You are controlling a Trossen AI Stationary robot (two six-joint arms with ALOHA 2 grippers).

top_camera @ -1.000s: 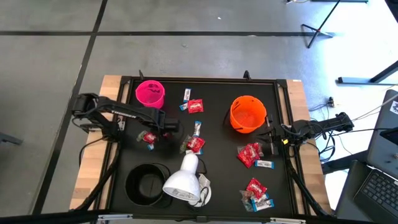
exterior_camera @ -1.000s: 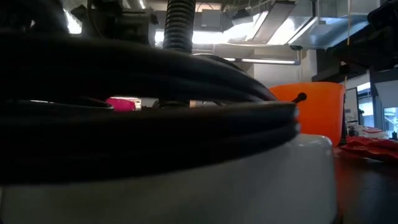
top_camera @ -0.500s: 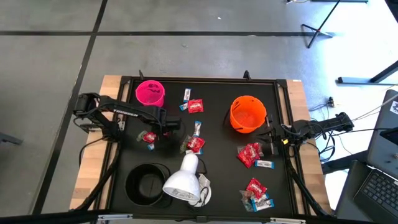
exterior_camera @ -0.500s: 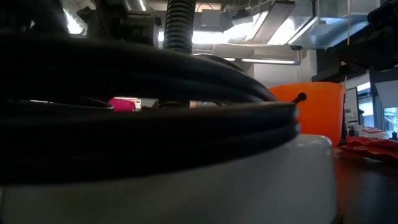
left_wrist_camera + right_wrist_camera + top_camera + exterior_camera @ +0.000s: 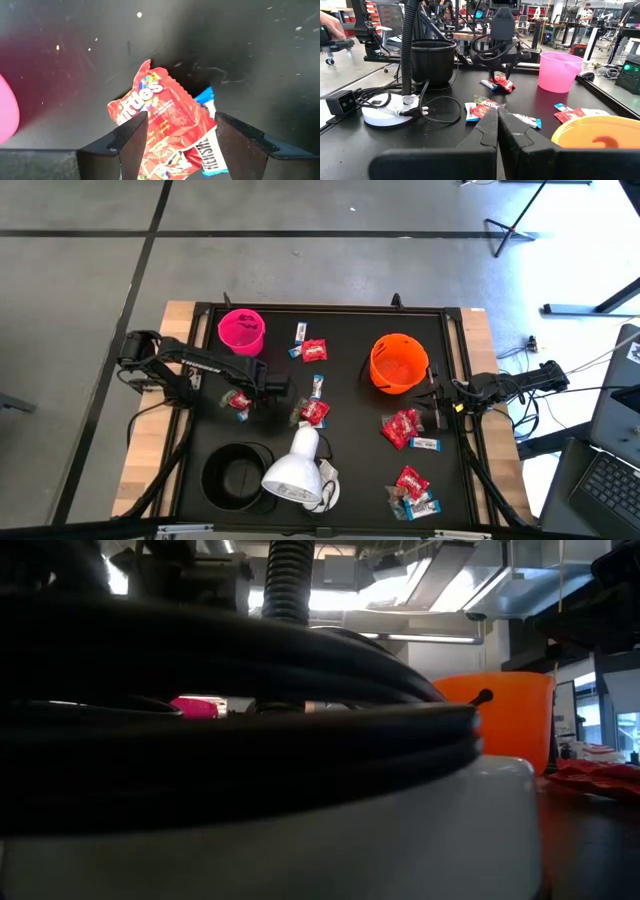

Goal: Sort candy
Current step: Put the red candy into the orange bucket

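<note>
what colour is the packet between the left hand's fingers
Red, with multicoloured printing and white lettering, the packet shows best in the left wrist view, lying over a white-and-blue bar.

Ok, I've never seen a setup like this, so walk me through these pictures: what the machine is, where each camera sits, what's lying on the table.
Two dark robot arms work at a black table. One camera looks straight down, one sits at table height, mostly blocked by a cable, and one rides on each wrist. The left gripper is open, its fingers either side of a red candy packet, not yet gripping. The right gripper waits shut by the orange cup. More candy, a pink cup, a black cup and a white lamp lie around.
</note>
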